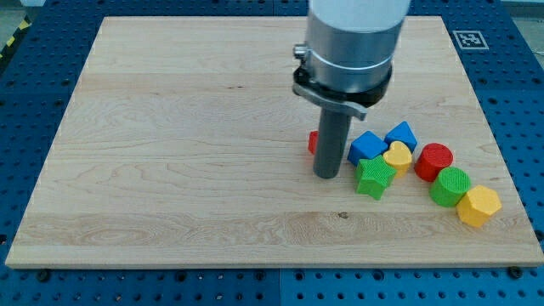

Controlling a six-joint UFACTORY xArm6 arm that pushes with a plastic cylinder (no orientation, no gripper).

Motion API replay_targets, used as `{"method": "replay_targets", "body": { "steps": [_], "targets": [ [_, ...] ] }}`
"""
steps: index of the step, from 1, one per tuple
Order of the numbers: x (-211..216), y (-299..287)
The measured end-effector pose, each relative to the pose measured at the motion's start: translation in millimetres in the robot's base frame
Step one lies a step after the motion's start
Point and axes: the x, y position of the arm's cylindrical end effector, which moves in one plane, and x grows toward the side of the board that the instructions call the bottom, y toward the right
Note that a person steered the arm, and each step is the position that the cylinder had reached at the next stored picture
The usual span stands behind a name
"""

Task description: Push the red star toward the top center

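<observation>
One red block [313, 142] (shape mostly hidden) sits just behind our rod; our tip [327, 175], a gripless tool, rests on the counter [170, 127] left of the green star [374, 177].

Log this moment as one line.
tip on wooden board | red star block mostly hidden behind rod, adjacent | green star block to view's right | push to top center not yet done

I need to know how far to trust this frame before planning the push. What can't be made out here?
- Red star: only a sliver shows; my rod hides the rest, so its shape is unconfirmed.
- My tip: whether it touches the red block cannot be told.
- Arm above the grey collar: cut off by the view's top.
- Yellow block: partly hidden behind the green star.
</observation>
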Motion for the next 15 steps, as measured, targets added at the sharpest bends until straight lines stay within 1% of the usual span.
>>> {"method": "replay_targets", "body": {
  "steps": [1,2,5,6,7,10,11,12,14,15],
  "targets": [
    [-19.2,8.5],
    [-46.6,3.6],
    [-132.0,-55.1],
    [-154.6,-50.9],
    [-165.0,-25.2],
    [-169.9,63.0],
    [-185.7,73.1],
    [-196.2,65.0],
    [-210.4,3.4],
    [-229.3,-11.7]
  ]
}}
